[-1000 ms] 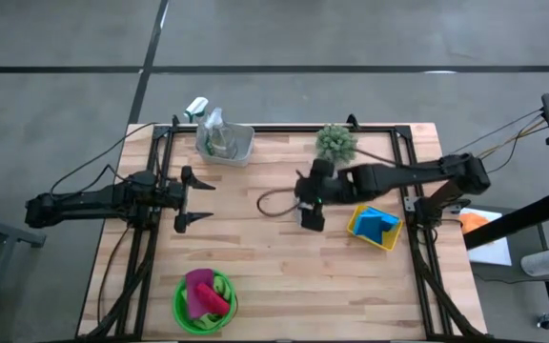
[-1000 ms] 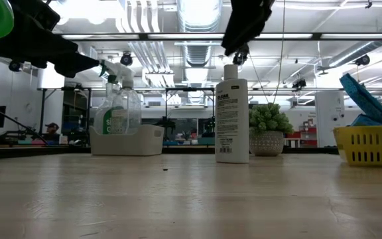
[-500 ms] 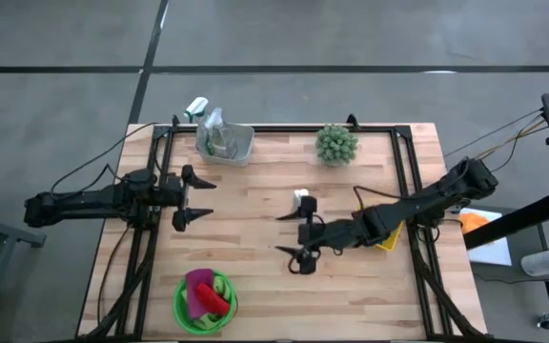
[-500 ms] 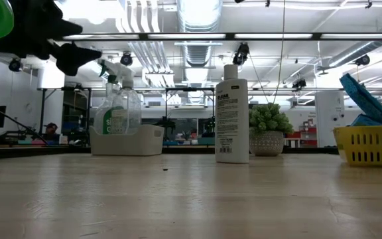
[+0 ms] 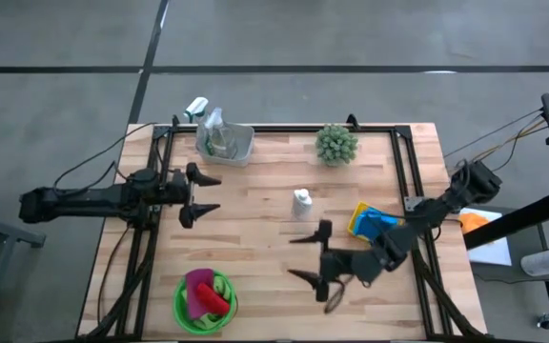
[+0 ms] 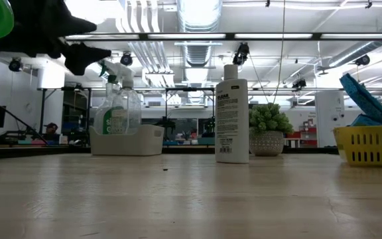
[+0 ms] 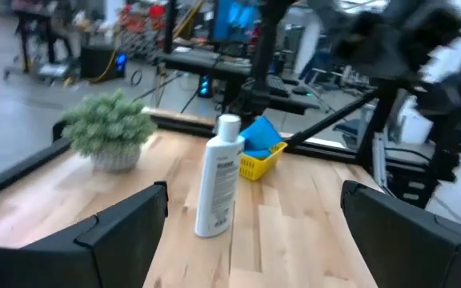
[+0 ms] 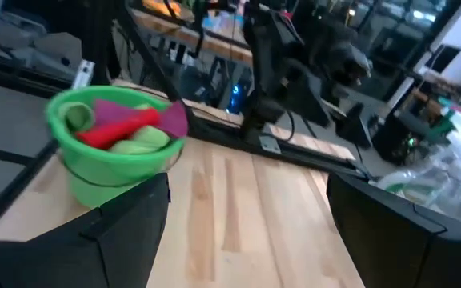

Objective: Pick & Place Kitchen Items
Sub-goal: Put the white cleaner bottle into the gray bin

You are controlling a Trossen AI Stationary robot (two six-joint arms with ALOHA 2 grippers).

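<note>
A small white bottle point(image 5: 301, 200) stands upright on its base mid-table, also plain in the low view point(image 6: 232, 113) and the left wrist view point(image 7: 221, 176). My left gripper point(image 5: 201, 195) hovers open at the table's left, pointing level toward the bottle. My right gripper point(image 5: 303, 257) is open near the front, right of the green bowl point(image 5: 204, 301), and faces it. The bowl point(image 8: 110, 160) holds a pink cloth point(image 8: 170, 114), a red item point(image 8: 122, 128) and a green cloth. Blue sponges point(image 5: 377, 221) lie in a yellow basket point(image 5: 358, 229). Clear spray bottles point(image 6: 117, 106) stand in a pale grey bin point(image 5: 225, 143).
A spiky green potted plant point(image 5: 335, 143) stands at the far edge, right of the bin. Black frame rails point(image 5: 403, 162) run along the table's sides and back. Bare wood lies between the bottle, the bowl and the basket.
My right gripper has left its place over the white bottle and swung toward the table's near edge, rising a little. It has tipped from pointing down to nearly level, facing the green bowl. The bottle stays upright where it was.
</note>
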